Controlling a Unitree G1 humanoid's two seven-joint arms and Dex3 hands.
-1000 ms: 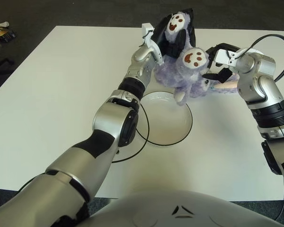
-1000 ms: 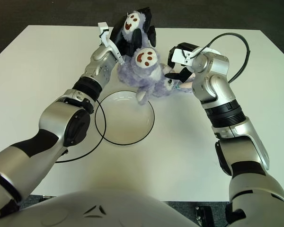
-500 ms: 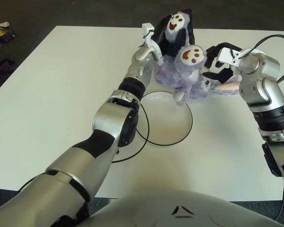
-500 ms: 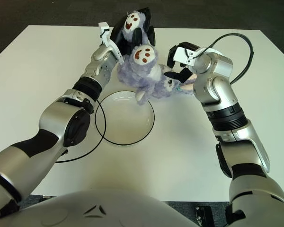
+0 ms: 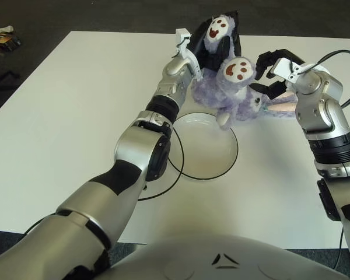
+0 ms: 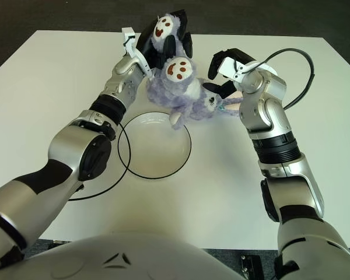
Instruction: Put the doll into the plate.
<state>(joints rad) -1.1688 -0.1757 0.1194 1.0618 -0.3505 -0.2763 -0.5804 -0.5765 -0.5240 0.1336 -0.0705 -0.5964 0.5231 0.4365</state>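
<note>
The purple plush doll (image 5: 221, 93) with white paw pads hangs over the table, just beyond the far rim of the white plate (image 5: 204, 157). One lower paw overlaps that rim. My left hand (image 5: 214, 49) reaches far forward and its black fingers are shut on the doll's upper foot. My right hand (image 5: 271, 73) is just right of the doll, by its head and pink ear (image 5: 283, 108). Its fingers are spread and hold nothing.
A thin black cable (image 5: 163, 186) loops on the white table (image 5: 76, 105) left of the plate. Another black cable (image 5: 344, 58) arcs from my right wrist. Small items (image 5: 3, 41) lie on the dark floor beyond the table's far left corner.
My right hand has turned a little and drawn slightly up and right, away from the doll. The doll stays hanging from my left hand, almost unmoved.
</note>
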